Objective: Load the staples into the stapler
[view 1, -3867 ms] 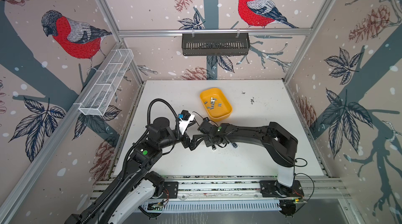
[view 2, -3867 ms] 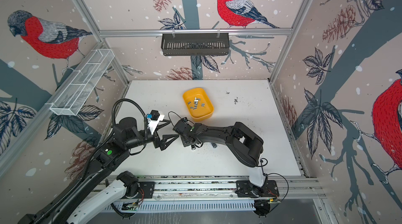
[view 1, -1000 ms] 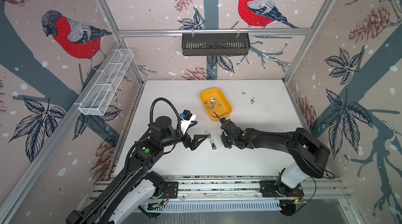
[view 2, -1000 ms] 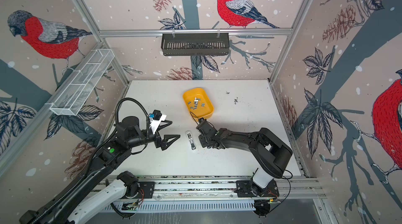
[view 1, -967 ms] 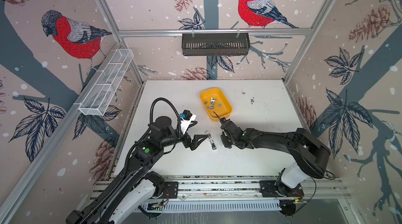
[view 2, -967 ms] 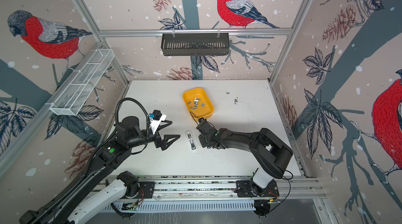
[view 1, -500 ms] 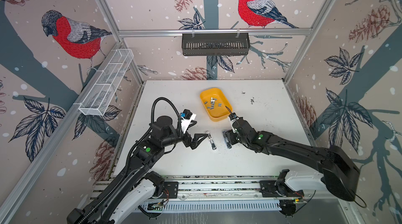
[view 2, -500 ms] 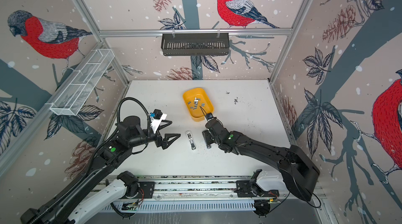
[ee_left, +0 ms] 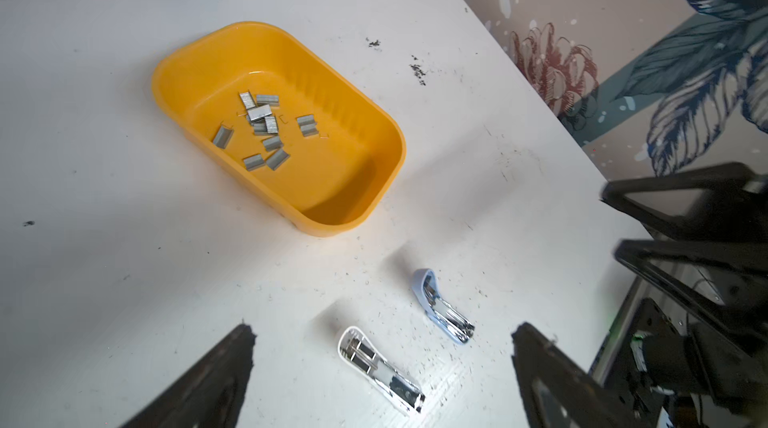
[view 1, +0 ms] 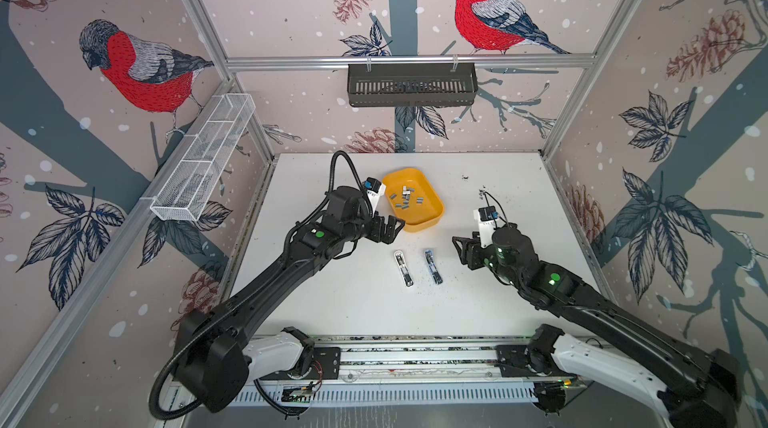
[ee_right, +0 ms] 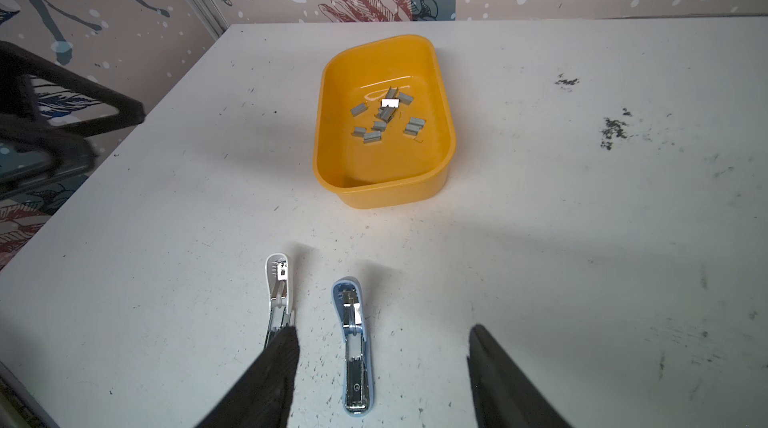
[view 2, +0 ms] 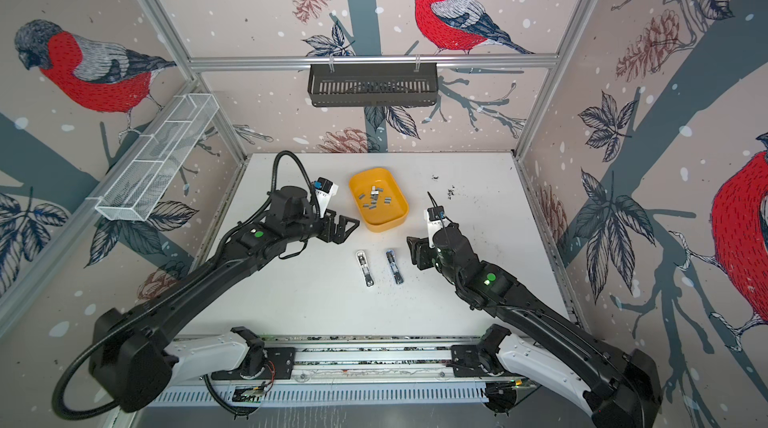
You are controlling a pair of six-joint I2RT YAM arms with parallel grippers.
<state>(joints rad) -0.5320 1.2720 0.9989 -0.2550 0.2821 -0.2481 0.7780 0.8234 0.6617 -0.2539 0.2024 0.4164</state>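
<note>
Neither hand is closed on anything. The left hand (view 1: 390,230) is held with its fingers spread wide and empty, raised just beside the near left corner of the yellow tray (view 1: 434,220), from where, it is judged, the tray can be reached with a short move. The right hand (view 1: 463,250) is also parted, nothing being seen between its fingers in the right wrist view, and is held to the right of the staplers and apart from them, so that the space over them is left free.

The staples (ee_left: 262,130) are found loose on the floor of the tray, scattered toward its far end; no strip is seen in either hand. A shallow open tray is presumably used so that one strip can be pinched from above.

The white stapler (view 1: 403,268) and the blue stapler (view 1: 433,267) are laid side by side on the counter (view 1: 353,301), near the tray and between the two hands. Their metal insides are turned upward, which suggests they were opened so that a strip can be dropped into the channel. Whether any strip is already seated cannot be told.
</note>
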